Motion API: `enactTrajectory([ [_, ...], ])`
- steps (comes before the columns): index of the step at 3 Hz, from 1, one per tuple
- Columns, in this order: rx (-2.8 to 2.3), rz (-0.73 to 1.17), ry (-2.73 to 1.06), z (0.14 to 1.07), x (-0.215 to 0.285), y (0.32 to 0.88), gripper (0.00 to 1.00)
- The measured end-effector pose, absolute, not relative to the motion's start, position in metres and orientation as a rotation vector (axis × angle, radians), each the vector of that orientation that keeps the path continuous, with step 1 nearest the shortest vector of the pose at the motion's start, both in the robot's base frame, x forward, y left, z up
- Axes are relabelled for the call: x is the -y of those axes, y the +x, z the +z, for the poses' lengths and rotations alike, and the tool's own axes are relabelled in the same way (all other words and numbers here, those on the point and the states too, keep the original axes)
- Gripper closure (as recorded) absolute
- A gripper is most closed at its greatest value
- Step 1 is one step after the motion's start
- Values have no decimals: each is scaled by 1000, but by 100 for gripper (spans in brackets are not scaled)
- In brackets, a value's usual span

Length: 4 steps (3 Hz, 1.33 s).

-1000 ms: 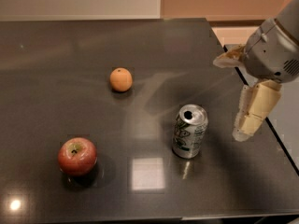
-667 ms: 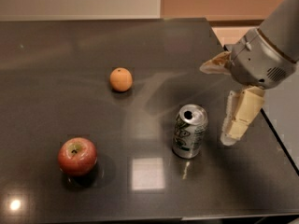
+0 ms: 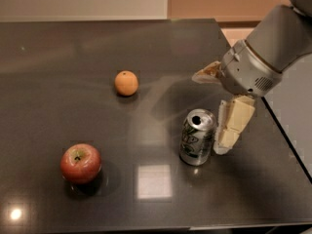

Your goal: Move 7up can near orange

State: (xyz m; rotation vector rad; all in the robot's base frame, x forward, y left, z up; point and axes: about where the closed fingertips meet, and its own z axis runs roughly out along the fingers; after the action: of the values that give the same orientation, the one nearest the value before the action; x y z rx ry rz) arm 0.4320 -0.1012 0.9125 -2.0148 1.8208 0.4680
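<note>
The 7up can (image 3: 197,138) stands up straight in the lower right of the frame, just left of the gripper (image 3: 210,112), whose fingers are spread wide and hold nothing, while the orange (image 3: 126,83) sits far off, up and left.

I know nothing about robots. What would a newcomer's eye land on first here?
Probably the big grey robot arm reaching in from the right, its cream hand hanging just right of the upright silver 7up can on the dark table. Next, the fruit: a small orange farther back on the left and a red apple near the front left.
</note>
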Motion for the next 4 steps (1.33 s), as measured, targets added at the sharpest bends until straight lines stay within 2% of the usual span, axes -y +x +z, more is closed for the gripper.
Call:
enactTrajectory([
  [1, -1808, 487, -2041, 902, 93, 432, 0],
  [2, -1804, 495, -2057, 896, 91, 432, 18],
  [4, -1803, 444, -2064, 913, 89, 429, 64],
])
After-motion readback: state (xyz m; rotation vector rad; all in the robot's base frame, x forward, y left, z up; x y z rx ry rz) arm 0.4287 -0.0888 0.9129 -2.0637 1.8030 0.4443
